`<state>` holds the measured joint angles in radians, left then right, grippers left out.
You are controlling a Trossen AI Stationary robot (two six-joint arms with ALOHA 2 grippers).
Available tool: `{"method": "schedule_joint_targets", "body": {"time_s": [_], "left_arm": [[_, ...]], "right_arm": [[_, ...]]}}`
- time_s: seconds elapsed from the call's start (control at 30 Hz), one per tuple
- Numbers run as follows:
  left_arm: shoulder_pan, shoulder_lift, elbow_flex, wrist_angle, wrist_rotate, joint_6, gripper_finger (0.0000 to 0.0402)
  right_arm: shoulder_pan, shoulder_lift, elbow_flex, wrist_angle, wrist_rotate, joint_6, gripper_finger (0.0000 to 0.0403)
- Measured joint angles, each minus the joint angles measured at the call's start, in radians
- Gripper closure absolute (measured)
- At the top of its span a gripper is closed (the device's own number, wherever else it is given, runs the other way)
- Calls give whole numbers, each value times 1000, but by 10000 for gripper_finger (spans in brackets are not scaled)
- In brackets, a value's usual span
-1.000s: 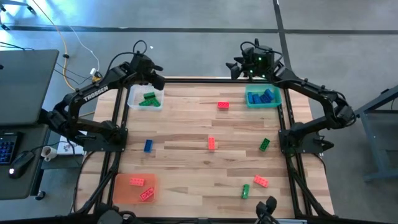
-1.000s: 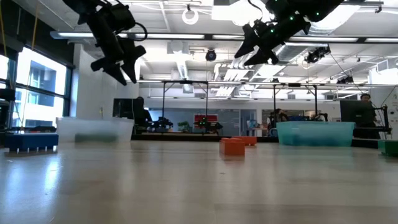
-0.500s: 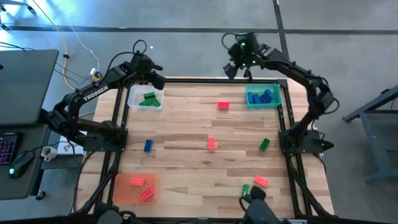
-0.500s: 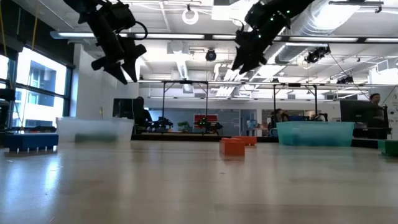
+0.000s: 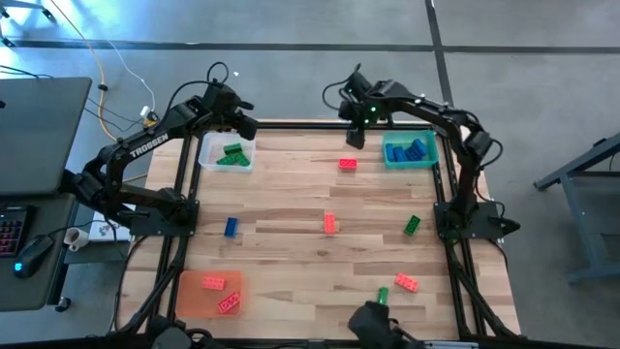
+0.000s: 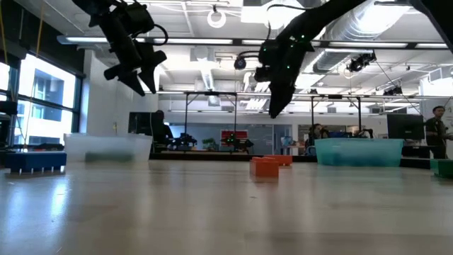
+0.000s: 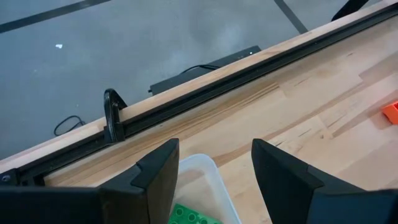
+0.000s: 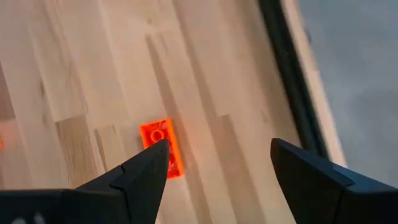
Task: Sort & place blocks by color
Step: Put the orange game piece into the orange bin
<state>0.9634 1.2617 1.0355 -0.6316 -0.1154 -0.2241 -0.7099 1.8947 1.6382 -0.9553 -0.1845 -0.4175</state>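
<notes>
High view: the wooden slatted table [image 5: 291,247] fills the middle of the frame. The left gripper [image 5: 244,121] hangs in the upper left, over the clear plastic tray [image 5: 207,150] that holds green studded bricks [image 5: 232,153]. The right gripper [image 5: 353,136] sits at upper centre, just above a red studded brick [image 5: 347,164] lying on the wood. To its right, the teal plastic tray [image 5: 389,161] holds blue studded bricks [image 5: 411,149]. Loose on the table are a blue brick [image 5: 231,227] at centre left, an orange-red brick [image 5: 329,224] in the middle, a green brick [image 5: 412,225] at centre right, and a red brick [image 5: 406,282] beside another green brick [image 5: 382,296] at lower right. The translucent orange tray [image 5: 190,301] at lower left holds two red bricks [image 5: 221,293].

Low view: the left gripper [image 6: 145,79] hangs in the upper left, the right gripper [image 6: 272,106] at upper centre, both off the table. An orange-red brick [image 6: 264,167] stands at centre, with the teal tray [image 6: 359,151] to the right and the clear tray [image 6: 107,147] to the left.

Left wrist view: the left gripper's [image 7: 214,168] fingers are spread apart above the clear tray's rim [image 7: 199,162]; a green brick [image 7: 189,215] shows at the bottom edge.

Right wrist view: the right gripper's [image 8: 217,165] fingers are spread wide and empty, with the red brick [image 8: 163,144] on the wood between them, close to the finger at the frame's left.
</notes>
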Motion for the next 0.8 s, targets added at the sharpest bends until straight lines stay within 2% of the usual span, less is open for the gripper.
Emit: {"method": "schedule_joint_targets", "body": {"time_s": [0.43, 0.8], "left_arm": [[0, 0, 0, 0, 1, 36, 213], [0, 0, 0, 0, 1, 45, 213]], "right_arm": [[101, 118, 0, -136, 77, -89, 135], [150, 182, 0, -131, 121, -86, 135]]}}
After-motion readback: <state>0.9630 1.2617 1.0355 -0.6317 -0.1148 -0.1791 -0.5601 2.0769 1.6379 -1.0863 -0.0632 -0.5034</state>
